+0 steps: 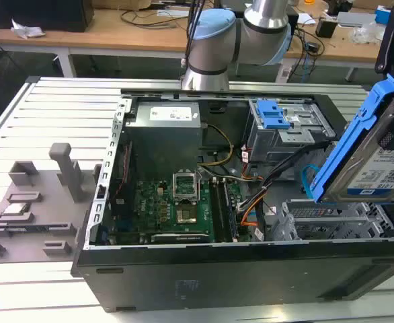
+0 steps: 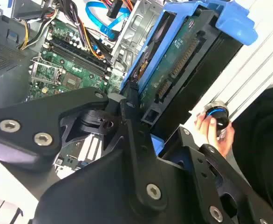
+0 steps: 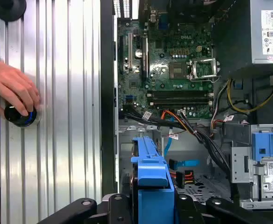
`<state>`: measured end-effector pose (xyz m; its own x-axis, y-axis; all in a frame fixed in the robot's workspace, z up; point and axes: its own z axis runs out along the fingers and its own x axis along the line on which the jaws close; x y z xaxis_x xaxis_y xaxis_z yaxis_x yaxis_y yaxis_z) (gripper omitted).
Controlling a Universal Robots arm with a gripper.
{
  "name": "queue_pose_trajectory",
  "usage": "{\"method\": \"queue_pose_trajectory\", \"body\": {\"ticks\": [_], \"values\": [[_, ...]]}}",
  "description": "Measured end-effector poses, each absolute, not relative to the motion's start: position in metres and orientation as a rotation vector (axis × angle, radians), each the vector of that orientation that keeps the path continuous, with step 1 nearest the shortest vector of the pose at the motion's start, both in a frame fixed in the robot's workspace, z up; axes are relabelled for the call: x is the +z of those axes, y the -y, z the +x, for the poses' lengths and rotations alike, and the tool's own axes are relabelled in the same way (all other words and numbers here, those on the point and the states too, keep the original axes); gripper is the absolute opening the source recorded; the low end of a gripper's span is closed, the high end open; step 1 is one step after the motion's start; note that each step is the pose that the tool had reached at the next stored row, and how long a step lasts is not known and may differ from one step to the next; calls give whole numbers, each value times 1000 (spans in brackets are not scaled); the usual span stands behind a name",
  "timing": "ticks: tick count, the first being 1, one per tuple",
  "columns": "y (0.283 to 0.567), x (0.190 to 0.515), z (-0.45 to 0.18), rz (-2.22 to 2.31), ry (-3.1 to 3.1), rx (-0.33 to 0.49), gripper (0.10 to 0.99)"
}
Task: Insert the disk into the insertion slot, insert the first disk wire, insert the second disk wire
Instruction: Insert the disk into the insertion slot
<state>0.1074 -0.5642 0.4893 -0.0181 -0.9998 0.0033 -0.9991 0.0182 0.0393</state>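
Gripper (image 2: 143,109) grips the disk (image 1: 372,168) (tilted), seemingly above the insertion slot (image 1: 318,219).

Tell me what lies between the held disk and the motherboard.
In the first wrist view, a bundle of black and orange wires and a light blue cable cross between the disk and the motherboard.

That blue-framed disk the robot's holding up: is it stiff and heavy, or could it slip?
Probably stiff: the disk shows no sag in the hand's grip. Likely heavy for its size, being mostly metal. Its bare circuit board looks fragile.
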Motion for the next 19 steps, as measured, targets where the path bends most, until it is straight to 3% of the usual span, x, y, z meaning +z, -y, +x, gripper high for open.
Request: {"method": "queue_pose_trajectory", "body": {"ticks": [19], "values": [[556,465,106,2180,2220,-40,365]]}}
